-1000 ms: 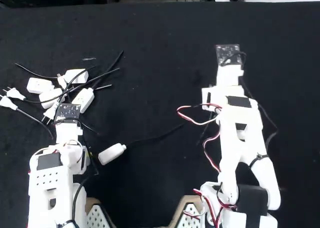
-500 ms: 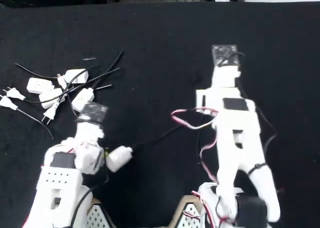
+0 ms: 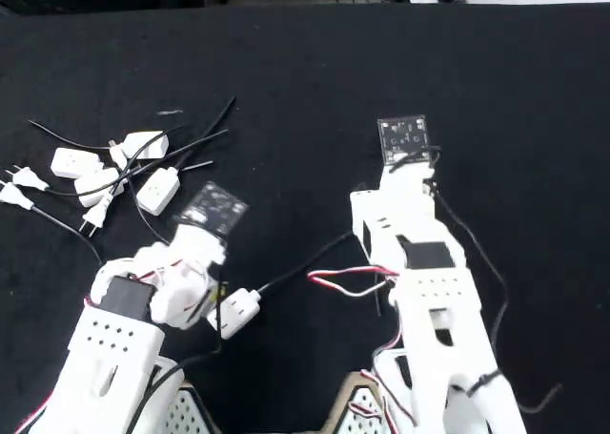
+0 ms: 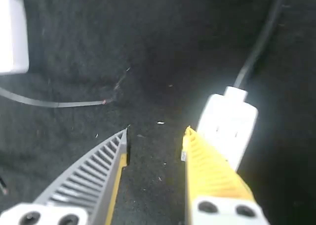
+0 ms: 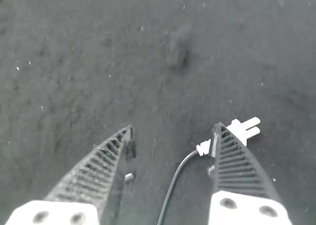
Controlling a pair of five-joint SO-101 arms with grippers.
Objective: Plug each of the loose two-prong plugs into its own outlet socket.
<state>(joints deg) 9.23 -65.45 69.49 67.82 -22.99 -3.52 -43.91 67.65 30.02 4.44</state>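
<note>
Two-prong plug [image 5: 245,128] lies flat on the table [image 3: 305,72], partly behind one finger of the right gripper [image 5: 173,131]. It has flat white prongs and a thin black cord [image 5: 173,185].

Largest first:
- Table is matte black cloth, fuzzy and lint-specked, with wide free room at centre and far side.
- Left arm [image 3: 114,343] and right arm [image 3: 434,291] are white plastic.
- Pile of rounded white socket blocks [image 3: 157,191] and loose plugs [image 3: 27,178] sits tangled in cords near the table's left edge.
- One separate socket block [image 3: 238,310] lies just beside the left gripper [image 4: 155,136], outside its yellow finger. We can't tell if they touch.

Both grippers are part open, their ribbed fingers holding nothing.

Wrist views give us ribs and prongs. High view gives us the cord run from that separate block to under the right arm.
</note>
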